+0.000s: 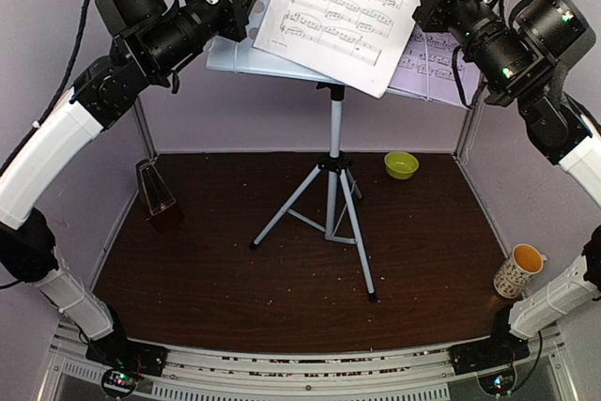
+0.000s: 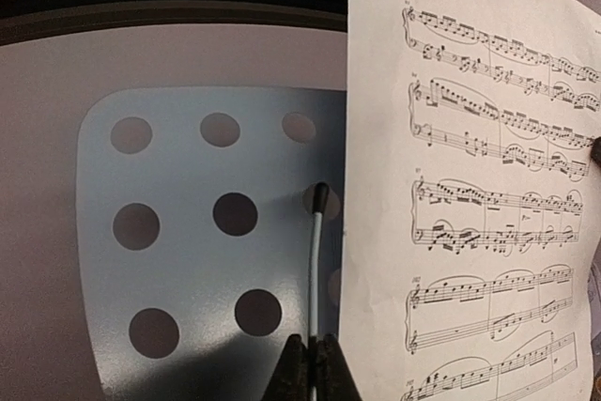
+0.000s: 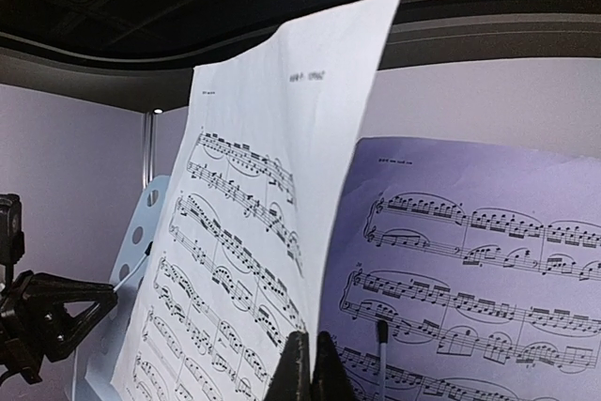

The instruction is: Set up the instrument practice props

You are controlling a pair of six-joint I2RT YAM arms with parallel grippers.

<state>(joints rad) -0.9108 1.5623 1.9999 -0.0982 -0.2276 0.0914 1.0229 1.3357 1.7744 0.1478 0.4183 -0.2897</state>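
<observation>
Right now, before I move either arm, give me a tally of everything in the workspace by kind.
Music stand: 1
Music sheets: 2 (white sheet, lavender sheet)
Metronome: 1
Green bowl: 1
Cup: 1
Total: 6

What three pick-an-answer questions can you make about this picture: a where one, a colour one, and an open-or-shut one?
1. Where is the metronome? A) left side of the table B) right side C) hanging overhead
2. What colour is the bowl? A) red B) green C) blue
3. The left fingers are: A) wide open B) missing C) pressed together

Answers: 1 A, it stands near the table's left edge; 2 B, it looks bright green; 3 C, no gap shows between them.
</observation>
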